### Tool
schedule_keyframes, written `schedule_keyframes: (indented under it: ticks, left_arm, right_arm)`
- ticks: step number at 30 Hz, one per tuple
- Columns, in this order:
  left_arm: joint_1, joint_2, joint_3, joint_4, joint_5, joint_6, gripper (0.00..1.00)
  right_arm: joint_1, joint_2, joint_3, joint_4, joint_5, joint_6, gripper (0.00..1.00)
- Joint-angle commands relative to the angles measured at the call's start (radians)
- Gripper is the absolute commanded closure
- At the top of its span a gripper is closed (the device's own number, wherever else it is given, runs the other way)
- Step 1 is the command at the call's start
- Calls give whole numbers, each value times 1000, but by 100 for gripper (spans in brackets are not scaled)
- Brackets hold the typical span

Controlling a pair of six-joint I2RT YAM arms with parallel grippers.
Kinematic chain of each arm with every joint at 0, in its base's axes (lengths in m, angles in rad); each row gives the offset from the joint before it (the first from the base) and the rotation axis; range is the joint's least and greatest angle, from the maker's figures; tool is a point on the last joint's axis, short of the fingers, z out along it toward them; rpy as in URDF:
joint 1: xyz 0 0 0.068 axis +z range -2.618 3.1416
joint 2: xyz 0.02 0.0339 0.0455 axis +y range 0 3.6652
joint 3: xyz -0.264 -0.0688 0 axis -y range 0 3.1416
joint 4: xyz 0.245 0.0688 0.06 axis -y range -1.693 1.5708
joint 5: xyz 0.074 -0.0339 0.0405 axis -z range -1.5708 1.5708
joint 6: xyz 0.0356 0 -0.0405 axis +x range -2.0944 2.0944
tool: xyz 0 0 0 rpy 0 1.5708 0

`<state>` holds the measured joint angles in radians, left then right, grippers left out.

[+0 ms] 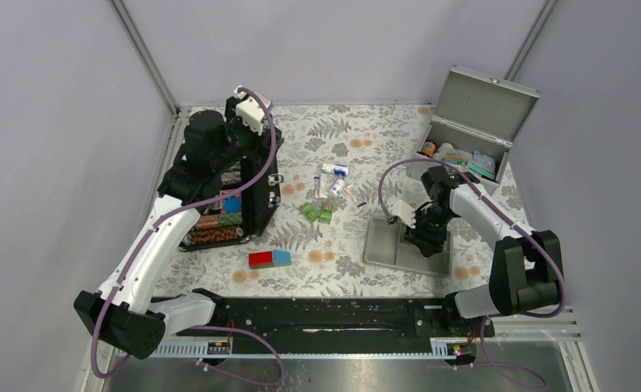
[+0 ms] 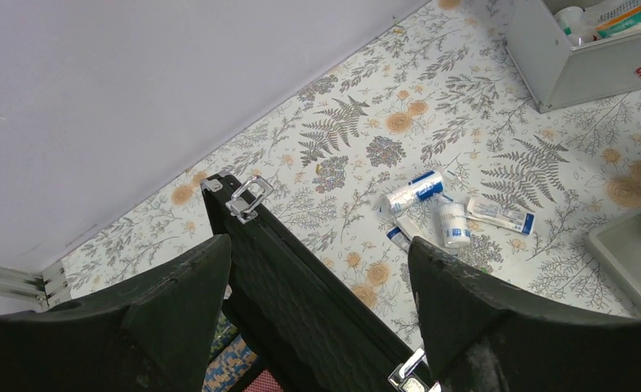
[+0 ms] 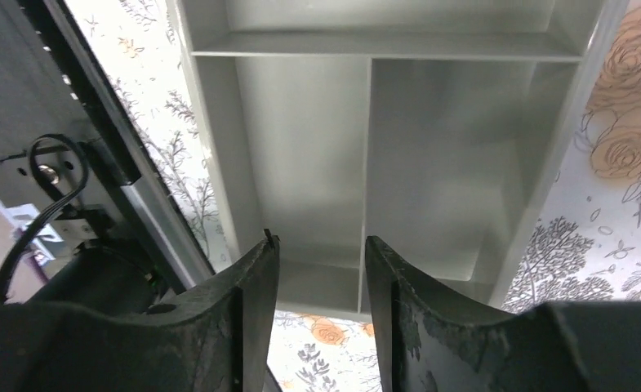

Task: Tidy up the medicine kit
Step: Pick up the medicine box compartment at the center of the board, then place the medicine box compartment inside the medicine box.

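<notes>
Working down from the flowered table (image 1: 341,143), you have everything spread out so each piece can be reached from above. The black case (image 1: 260,200) stands open on the left side with its lid upright. Your left gripper (image 2: 318,243) sits astride that lid's top edge with its jaws wide. I cannot tell whether the pads touch the panel, and nothing is lifted, so I read this as steadying the lid or getting ready to move it, not as a carry. The medicine kit (image 1: 484,102) sits at the far right corner with its lid raised and a few supplies showing inside. Parked there, it is within the right arm's reach and its mouth faces up for loading. A grey divided tray (image 1: 382,245), likely the kit's insert, lies flat on the cloth nearer the arms and apart from the kit. It was probably set out so that its compartments can be filled or the box beneath reached. Your right gripper (image 3: 321,241) hovers low over the tray's near end, jaws partly apart with nothing between them, the centre divider showing just past its fingertips. Loose in the middle, between case and kit, lie a red and blue box (image 1: 269,259), some green packets (image 1: 317,212) and white tubes (image 1: 331,178), presumably waiting to be sorted.
</notes>
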<state>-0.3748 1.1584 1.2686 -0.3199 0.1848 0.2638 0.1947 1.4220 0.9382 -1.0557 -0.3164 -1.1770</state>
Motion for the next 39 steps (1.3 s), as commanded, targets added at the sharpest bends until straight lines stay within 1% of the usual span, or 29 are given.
schedule_keyframes:
  ticks: [1, 6, 10, 12, 13, 15, 16, 20, 23, 25, 27, 29, 30, 35, 36, 39]
  left_arm:
    - [4, -12, 13, 37, -9, -21, 21]
    - [4, -12, 17, 43, -20, -20, 21]
    - [4, -18, 19, 33, -23, -15, 21]
    - [4, -21, 17, 28, -24, -11, 21]
    - [4, -23, 17, 27, -24, -11, 21]
    - [4, -24, 15, 26, -24, -12, 21]
    - [4, -22, 16, 26, -22, -14, 21]
    - [4, -6, 27, 31, -7, -32, 21]
    - [4, 16, 45, 42, 16, -71, 21]
    - [3, 36, 60, 51, 31, -93, 21]
    - [3, 51, 75, 56, 41, -110, 21]
    - [2, 60, 85, 60, 43, -125, 22]
    - [2, 63, 84, 65, 43, -131, 22]
    - [2, 53, 80, 69, 39, -138, 22]
    - [2, 50, 76, 67, 37, -138, 22]
    - [3, 46, 68, 64, 34, -134, 22]
  right_arm:
    - [49, 2, -21, 105, 74, 3, 51]
    - [73, 44, -70, 195, 139, 2, 58]
    - [79, 77, -90, 231, 143, -8, 64]
    - [88, 80, -96, 244, 138, 0, 72]
    - [91, 77, -95, 247, 132, 4, 80]
    - [98, 61, -89, 241, 117, 9, 98]
    - [100, 46, -74, 221, 106, 10, 100]
    - [101, -49, 45, 58, 71, 11, 100]
    - [98, -119, 149, -55, 73, -42, 100]
    - [82, -143, 222, -96, 79, -76, 100]
    - [48, -132, 310, -124, 84, -99, 100]
    - [-10, -81, 440, -156, 78, -107, 100]
    - [-45, -49, 477, -172, 75, -109, 100]
    - [-226, 164, 808, -188, 74, -111, 100]
    - [-260, 207, 865, -207, 84, -135, 100]
    - [-312, 349, 1033, -212, 112, -172, 100]
